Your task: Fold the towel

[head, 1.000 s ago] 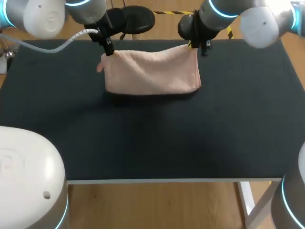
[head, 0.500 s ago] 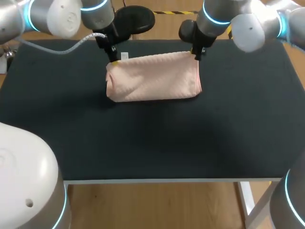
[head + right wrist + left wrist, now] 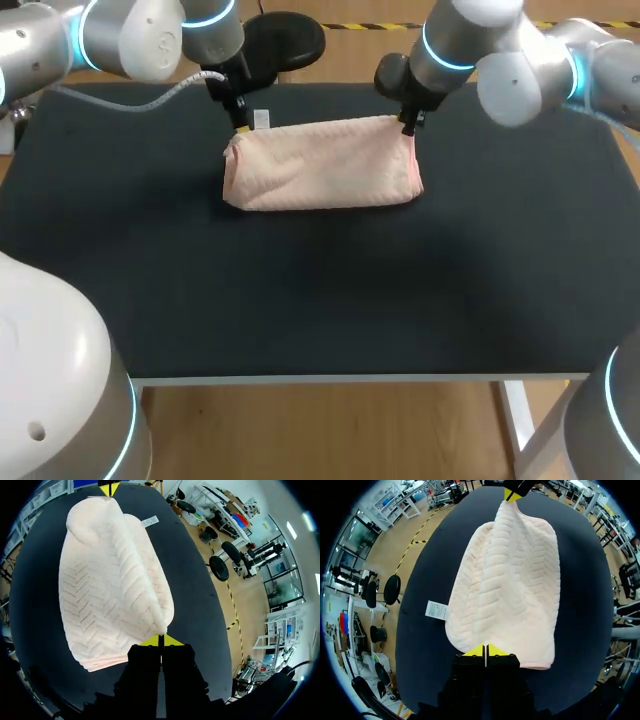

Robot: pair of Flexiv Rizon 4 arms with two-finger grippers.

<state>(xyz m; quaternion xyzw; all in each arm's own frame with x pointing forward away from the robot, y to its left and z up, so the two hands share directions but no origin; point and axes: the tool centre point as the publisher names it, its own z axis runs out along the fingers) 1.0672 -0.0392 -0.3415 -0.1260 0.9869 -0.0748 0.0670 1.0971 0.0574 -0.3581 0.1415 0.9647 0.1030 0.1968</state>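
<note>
A pale pink towel (image 3: 320, 165) lies folded as a long strip across the far middle of the black table (image 3: 300, 300). My left gripper (image 3: 240, 128) is at its far left corner, yellow tips pinched together on the top layer's edge. My right gripper (image 3: 408, 125) pinches the far right corner the same way. In the left wrist view the towel (image 3: 510, 580) stretches ahead of my left gripper (image 3: 485, 651) to the right gripper (image 3: 511, 494). In the right wrist view the towel (image 3: 110, 580) runs from my right gripper (image 3: 161, 641) to the left gripper (image 3: 110, 489).
A small white label (image 3: 262, 120) sticks out from the towel's far edge beside the left gripper, also visible as the label (image 3: 437, 611) in the left wrist view. Bare black tabletop spreads in front of and to both sides of the towel.
Both grippers have come down and toward the near side with the towel's upper edge. The lifted layer now lies lower and flatter over the rest of the towel.
</note>
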